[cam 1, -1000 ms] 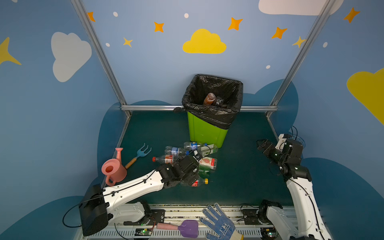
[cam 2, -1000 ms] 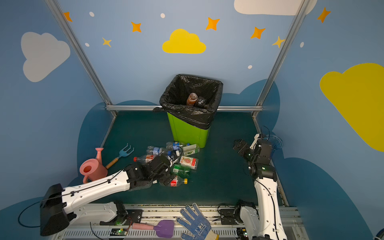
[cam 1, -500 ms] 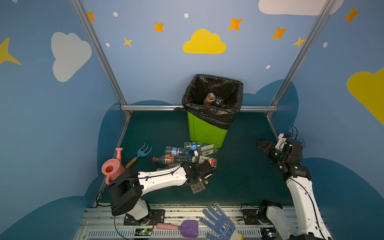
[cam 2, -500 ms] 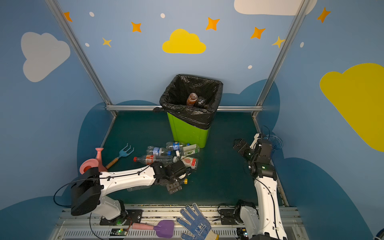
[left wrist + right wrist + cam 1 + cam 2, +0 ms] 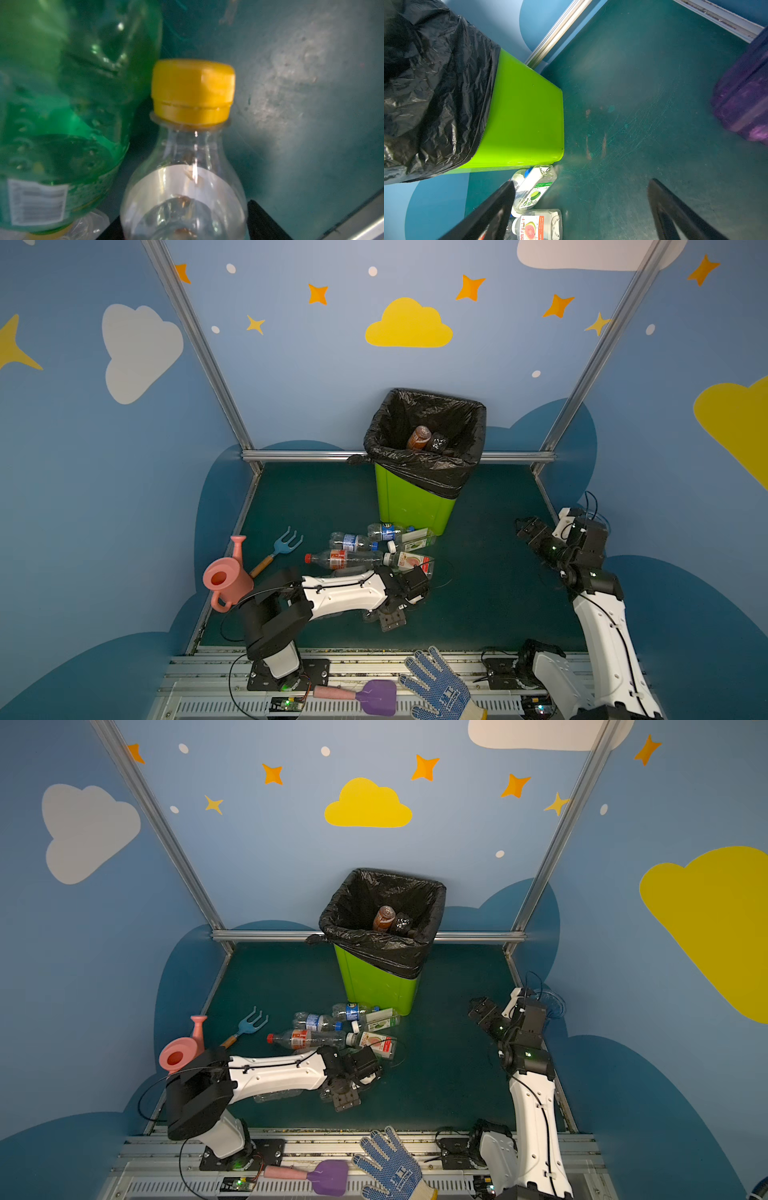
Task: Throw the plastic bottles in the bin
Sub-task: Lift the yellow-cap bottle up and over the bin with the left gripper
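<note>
**Clear plastic, yellow cap: hazards at the pick**

Item: clear bottle (image 5: 182, 187) with a yellow cap, lying on the dark green surface (image 5: 478, 593). It is sitting under the left arm on the near side of the pile of plastic bottles (image 5: 361, 547), well apart from the bin (image 5: 411, 510). A green bottle (image 5: 62, 104) is lying just beside it and seems to be touching its cap.

Left gripper (image 5: 390, 616): reaching low over the near side of the pile. In the left wrist view its black fingers (image 5: 266, 220) are flanking the clear bottle's body. I cannot tell whether they are clamped on it or only beside it.

Right gripper (image 5: 581, 185): hanging well off to the right, fingers spread wide, holding nothing.

Bin: standing at the back with a black liner folded over its rim and a brown bottle (image 5: 417, 437) lying inside.

Risks, as judged:
- The smooth round wall may be slipping out if the pinch is landing off-centre, and thin plastic may be buckling under the squeeze.
- With the green bottle pressing at the cap, a lift is likely dragging or rolling it away.
- The arm is lying low beside the pile, so a careless rise may be knocking the red-capped bottle (image 5: 340, 559) or the guava-label bottle (image 5: 411, 563).
- The bin is tall and far off, so a loose hold may be dropping the bottle short, and a low carry may be catching the liner.
</note>
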`<move>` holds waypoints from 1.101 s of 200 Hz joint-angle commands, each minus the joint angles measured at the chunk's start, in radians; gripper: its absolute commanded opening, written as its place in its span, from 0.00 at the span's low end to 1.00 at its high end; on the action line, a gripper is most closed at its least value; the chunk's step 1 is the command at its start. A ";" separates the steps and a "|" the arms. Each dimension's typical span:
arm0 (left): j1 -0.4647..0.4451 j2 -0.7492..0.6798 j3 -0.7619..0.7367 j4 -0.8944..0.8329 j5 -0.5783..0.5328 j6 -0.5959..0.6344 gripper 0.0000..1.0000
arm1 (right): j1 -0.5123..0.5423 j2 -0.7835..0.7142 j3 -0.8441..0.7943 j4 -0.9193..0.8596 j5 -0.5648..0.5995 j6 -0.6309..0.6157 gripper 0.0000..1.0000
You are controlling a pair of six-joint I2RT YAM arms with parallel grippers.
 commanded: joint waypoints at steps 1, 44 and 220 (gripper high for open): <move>-0.004 0.022 0.026 -0.019 0.019 0.002 0.72 | -0.010 -0.001 -0.017 0.006 -0.007 0.002 0.98; -0.008 -0.065 0.033 0.024 0.048 -0.029 0.55 | -0.018 0.001 -0.029 0.008 -0.015 0.001 0.98; 0.243 -0.606 0.561 0.863 0.015 0.223 0.56 | -0.031 0.026 0.023 0.088 -0.093 0.055 0.98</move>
